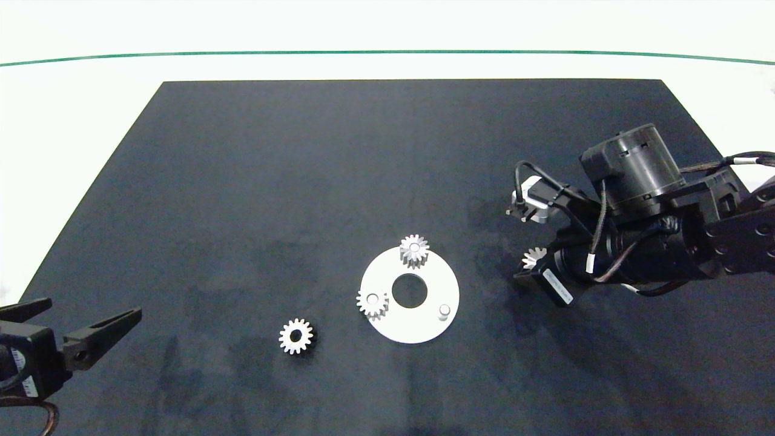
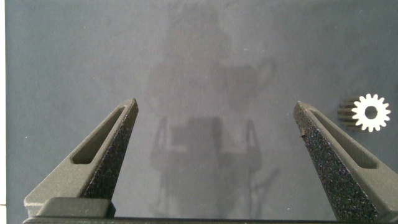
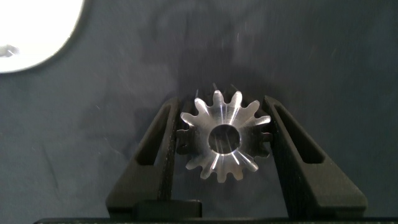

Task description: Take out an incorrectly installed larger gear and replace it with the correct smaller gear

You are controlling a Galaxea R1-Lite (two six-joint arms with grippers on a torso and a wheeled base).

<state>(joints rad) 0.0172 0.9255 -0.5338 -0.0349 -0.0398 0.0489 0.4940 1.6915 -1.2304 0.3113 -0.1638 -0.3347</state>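
Right hand clenched on the larger gear, right of the white disc; left hand released, smaller gear lying loose on surface

We count four gears: two seated on the disc, at and, one loose on the mat, and one between the right gripper's fingers. We count one disc, one bare peg, one mat and two grippers.
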